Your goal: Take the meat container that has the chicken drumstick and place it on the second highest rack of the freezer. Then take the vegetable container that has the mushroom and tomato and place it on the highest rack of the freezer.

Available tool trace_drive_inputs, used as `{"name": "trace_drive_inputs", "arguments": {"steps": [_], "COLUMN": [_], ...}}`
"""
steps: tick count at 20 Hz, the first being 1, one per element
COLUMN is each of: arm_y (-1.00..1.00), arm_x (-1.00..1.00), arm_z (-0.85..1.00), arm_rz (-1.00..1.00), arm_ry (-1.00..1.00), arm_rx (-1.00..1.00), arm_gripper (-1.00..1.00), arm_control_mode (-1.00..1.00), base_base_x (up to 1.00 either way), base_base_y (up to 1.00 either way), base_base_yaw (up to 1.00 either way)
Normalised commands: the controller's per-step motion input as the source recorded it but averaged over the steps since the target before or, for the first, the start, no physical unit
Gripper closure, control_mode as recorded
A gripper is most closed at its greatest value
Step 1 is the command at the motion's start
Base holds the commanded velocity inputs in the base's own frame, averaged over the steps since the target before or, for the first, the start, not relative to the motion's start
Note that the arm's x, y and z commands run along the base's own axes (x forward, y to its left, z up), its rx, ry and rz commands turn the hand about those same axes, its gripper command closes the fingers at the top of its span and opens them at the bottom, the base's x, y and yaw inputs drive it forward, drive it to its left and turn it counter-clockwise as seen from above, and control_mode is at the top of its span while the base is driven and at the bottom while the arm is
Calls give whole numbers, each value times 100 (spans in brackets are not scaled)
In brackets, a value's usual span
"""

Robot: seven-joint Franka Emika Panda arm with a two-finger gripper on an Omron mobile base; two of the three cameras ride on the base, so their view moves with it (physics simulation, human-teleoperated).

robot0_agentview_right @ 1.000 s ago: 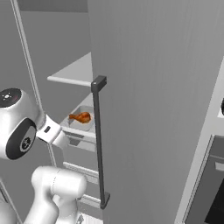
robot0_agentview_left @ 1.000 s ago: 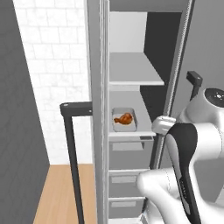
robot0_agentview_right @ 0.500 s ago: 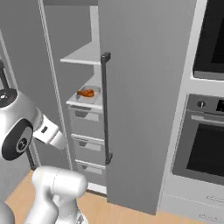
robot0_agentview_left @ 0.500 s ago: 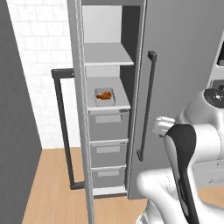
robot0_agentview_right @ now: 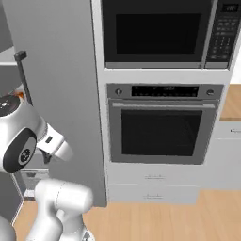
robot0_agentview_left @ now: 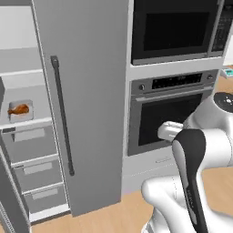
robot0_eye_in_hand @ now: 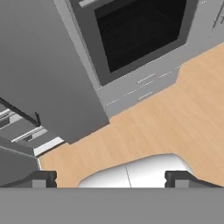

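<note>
Kitchen wall of tall grey units. Freezer (robot0_agentview_left: 27, 136) stands open at 9 o'clock in the left base view; meat container (robot0_agentview_left: 20, 110) with drumstick (robot0_agentview_left: 18, 109) sits on its lower shelf, so step one looks done. Vegetable container yet to be fetched; top shelf (robot0_agentview_left: 22, 72) bare. Gripper (robot0_eye_in_hand: 111, 180) jaws wide apart, holding nothing, aimed at wood floor (robot0_eye_in_hand: 166, 127). Closed fridge door (robot0_agentview_left: 86, 100) and wall oven (robot0_agentview_left: 175, 113) lie at 12 to 3 o'clock.
</note>
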Motion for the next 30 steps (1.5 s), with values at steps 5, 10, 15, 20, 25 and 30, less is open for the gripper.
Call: {"name": "trace_drive_inputs", "arguments": {"steps": [5, 10, 15, 20, 25, 30], "arm_y": [0, 0, 0, 0, 0, 0], "arm_x": [0, 0, 0, 0, 0, 0], "arm_z": [0, 0, 0, 0, 0, 0], "arm_rz": [0, 0, 0, 0, 0, 0], "arm_ry": [0, 0, 0, 0, 0, 0], "arm_rx": [0, 0, 0, 0, 0, 0], "arm_gripper": [-100, -100, -100, -100, -100, -100], "arm_control_mode": [100, 100, 100, 100, 100, 100], "base_base_x": [1, 25, 53, 84, 100, 100], "base_base_y": [-100, -100, -98, -53, -68, -68], "base_base_yaw": [-47, -48, -43, -16, 0, 4]}}
